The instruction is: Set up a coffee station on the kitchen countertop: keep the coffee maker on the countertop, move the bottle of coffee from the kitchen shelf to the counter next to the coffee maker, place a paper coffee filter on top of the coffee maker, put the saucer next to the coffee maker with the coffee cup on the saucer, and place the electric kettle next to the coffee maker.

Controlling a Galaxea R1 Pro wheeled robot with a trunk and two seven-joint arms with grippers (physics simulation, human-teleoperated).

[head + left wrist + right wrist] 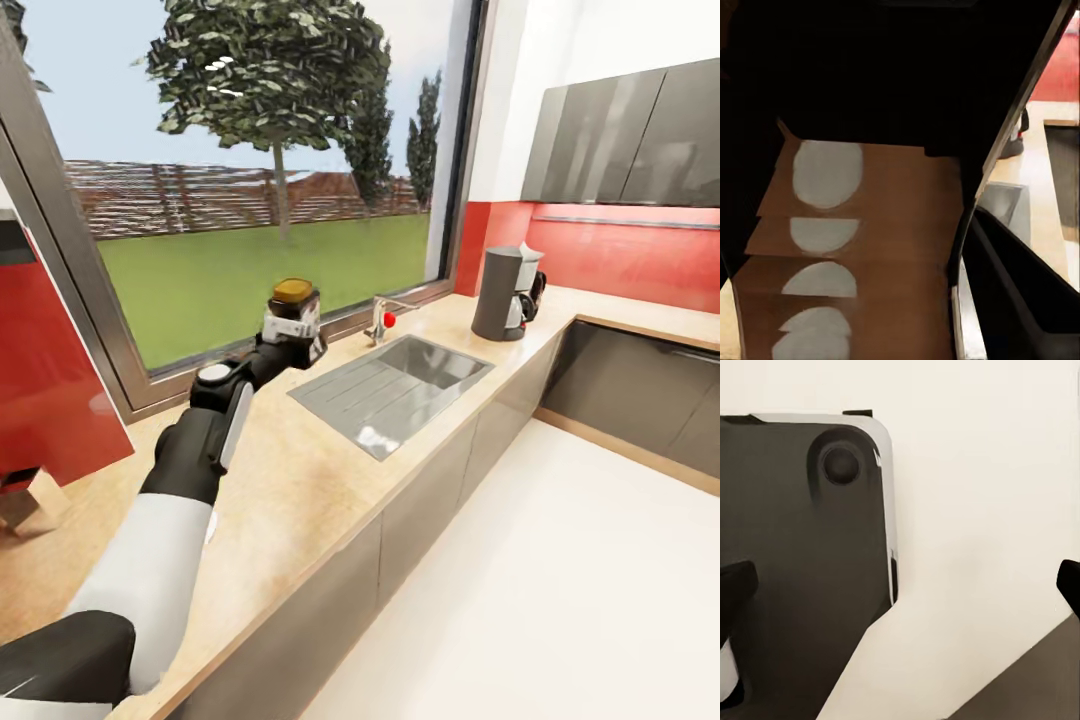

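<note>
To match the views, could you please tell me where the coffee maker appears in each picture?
Head view: coffee maker right of centre, on the countertop corner, beyond the sink.
Left wrist view: probably the grey sliver near the right edge, beyond the sink.
Right wrist view: pale floor and a dark panel here.
Shared landmark: the sink.

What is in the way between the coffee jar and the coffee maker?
Nothing tall. The left pincer holds the jar above the countertop. Between it and the coffee maker lie the sunken sink and its tap by the window; carried high, the jar should pass over both.
</note>
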